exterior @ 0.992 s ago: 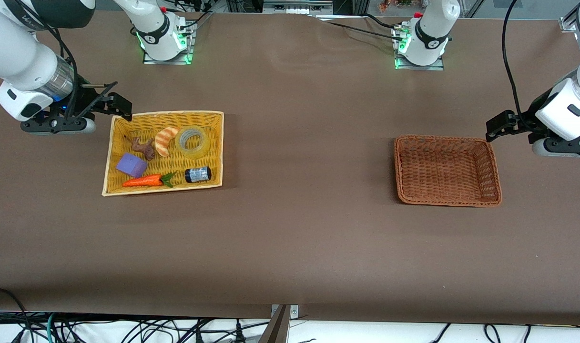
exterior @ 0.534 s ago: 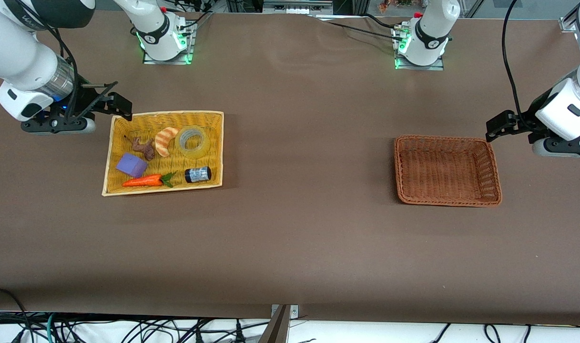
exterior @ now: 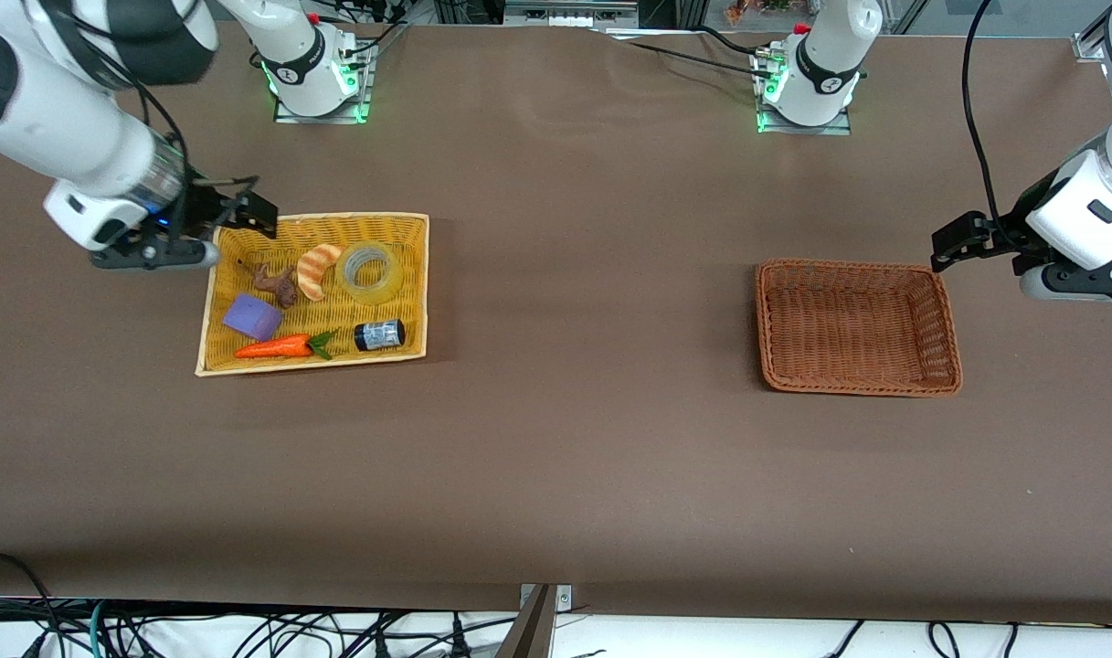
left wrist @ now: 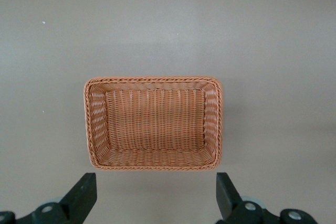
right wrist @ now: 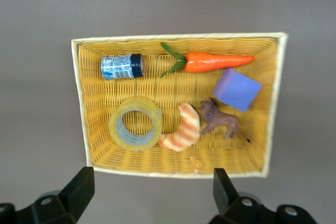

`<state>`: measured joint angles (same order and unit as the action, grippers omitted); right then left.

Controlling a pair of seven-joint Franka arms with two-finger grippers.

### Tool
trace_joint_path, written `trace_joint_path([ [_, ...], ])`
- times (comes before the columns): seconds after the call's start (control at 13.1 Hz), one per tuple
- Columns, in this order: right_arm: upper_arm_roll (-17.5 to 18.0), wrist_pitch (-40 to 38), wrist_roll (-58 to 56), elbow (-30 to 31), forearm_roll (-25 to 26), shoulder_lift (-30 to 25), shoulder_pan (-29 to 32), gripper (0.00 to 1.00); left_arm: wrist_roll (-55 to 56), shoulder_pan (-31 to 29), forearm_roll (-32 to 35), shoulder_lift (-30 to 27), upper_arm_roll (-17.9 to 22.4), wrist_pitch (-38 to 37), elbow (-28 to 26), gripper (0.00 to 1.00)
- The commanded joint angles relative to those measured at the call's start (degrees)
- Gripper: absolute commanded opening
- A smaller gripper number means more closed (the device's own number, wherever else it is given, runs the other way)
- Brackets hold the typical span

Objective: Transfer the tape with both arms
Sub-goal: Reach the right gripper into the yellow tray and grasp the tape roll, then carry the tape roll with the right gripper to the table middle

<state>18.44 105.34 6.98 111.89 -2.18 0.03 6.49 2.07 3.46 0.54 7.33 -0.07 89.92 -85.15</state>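
From the front, the right end effector [exterior: 245, 212] hung spread-fingered over the yellow basket's [exterior: 210, 302] corner, the tape [exterior: 369, 271] lying inside beside the croissant [exterior: 317, 270]; the left end effector [exterior: 962, 239] waited, fingers apart, beside the brown basket [exterior: 948, 315]. The left wrist view showed that basket [left wrist: 87, 124] bare. In the right wrist view the tape [right wrist: 135, 124] touched the croissant [right wrist: 182, 128], so straddling the ring's free wall looked wisest.

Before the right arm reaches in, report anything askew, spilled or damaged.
Nothing stands out. The tape lies flat in the yellow basket beside the croissant; the brown basket sits upright. The right gripper is open over the yellow basket's corner; the left gripper waits open.
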Motion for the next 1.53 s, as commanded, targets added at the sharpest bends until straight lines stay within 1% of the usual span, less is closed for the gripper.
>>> trace_joint_path([
  [0.0,1.1,10.5,-0.1,9.8,-0.1,1.6,0.0,1.00,-0.5,0.0,-0.5,0.5,-0.2,-1.1,1.5,1.00],
  [0.15,1.6,17.7,0.0,14.4,-0.1,5.2,-0.1,1.00,-0.5,-0.2,-0.9,0.6,-0.1,-1.0,1.5,1.00],
  [0.31,2.0,27.6,-0.2,20.8,0.0,7.4,-0.1,1.00,-0.4,-0.1,-0.5,0.6,-0.1,-1.0,1.5,1.00],
  [0.38,2.1,30.7,-0.2,22.8,0.0,8.2,-0.1,1.00,-0.5,-0.1,-0.5,0.6,-0.1,-1.0,1.5,1.00],
  [0.61,2.1,37.5,-0.3,26.8,0.0,10.9,-0.2,1.00,-0.3,-0.1,-0.5,0.6,-0.1,-1.0,1.5,1.00],
  [0.76,2.1,40.6,-0.5,27.9,0.1,12.5,-0.2,0.99,-0.4,-0.2,-0.5,0.6,-0.1,-1.0,1.4,1.00],
  [0.84,2.1,40.7,-0.5,27.9,0.2,12.9,-0.2,0.87,-0.3,-0.2,-0.5,0.6,-0.1,-1.0,1.4,1.00],
  [0.92,2.0,40.7,-0.5,28.0,0.2,13.1,-0.2,0.70,-0.4,-0.2,-0.5,0.6,-0.1,-1.0,1.4,1.00],
  [0.99,2.1,40.7,-0.6,28.0,0.2,13.1,-0.2,0.49,-0.5,-0.2,-0.5,0.6,-0.1,-1.0,1.4,1.00],
  [1.14,2.0,40.5,-0.7,27.9,0.2,13.1,-0.2,0.13,-0.4,-0.1,-0.5,0.6,-0.1,-1.0,1.4,1.00],
  [1.22,2.0,40.2,-0.7,27.8,0.1,12.9,-0.2,0.00,-0.3,0.0,-0.6,0.6,-0.2,-1.0,1.5,1.00],
  [1.37,2.0,37.9,-0.9,26.5,1.2,10.6,-0.2,0.00,-0.3,0.0,-0.6,0.6,-0.2,-1.0,1.5,1.00],
  [1.45,2.1,33.4,-0.7,24.0,3.7,8.9,-0.2,0.00,-0.4,0.0,-0.5,0.6,-0.2,-1.1,1.5,1.00],
])
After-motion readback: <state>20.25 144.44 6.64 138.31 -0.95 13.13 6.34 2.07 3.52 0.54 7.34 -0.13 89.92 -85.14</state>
